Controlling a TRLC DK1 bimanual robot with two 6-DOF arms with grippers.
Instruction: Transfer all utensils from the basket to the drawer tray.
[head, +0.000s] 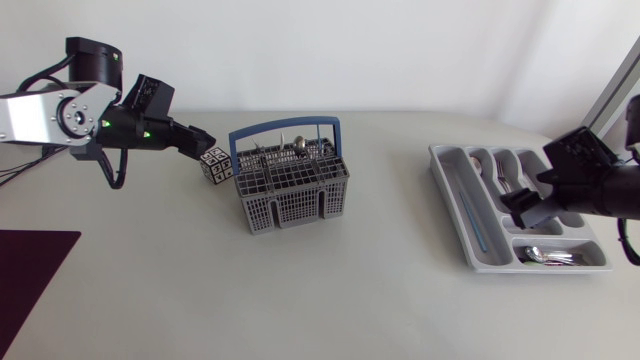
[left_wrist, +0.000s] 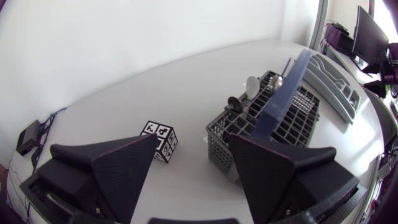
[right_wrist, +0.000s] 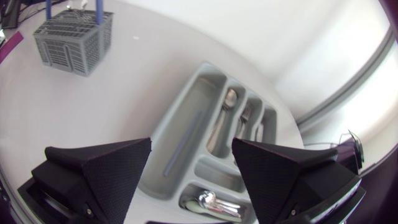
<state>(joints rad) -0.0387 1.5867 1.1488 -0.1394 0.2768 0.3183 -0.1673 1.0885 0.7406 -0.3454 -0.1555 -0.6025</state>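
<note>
The grey wire basket with a blue handle stands at the table's middle and holds several utensils, among them a spoon. My left gripper hovers open just to the basket's left; in the left wrist view its fingers are spread, with the basket ahead of the gripper. The grey drawer tray lies at the right, holding spoons, small spoons and a thin blue stick. My right gripper hangs open over the tray, nothing between its fingers.
A small cube with black-and-white markers sits beside the basket's left wall, under my left gripper. A dark red mat covers the front left corner. In the right wrist view the basket stands far ahead of the tray.
</note>
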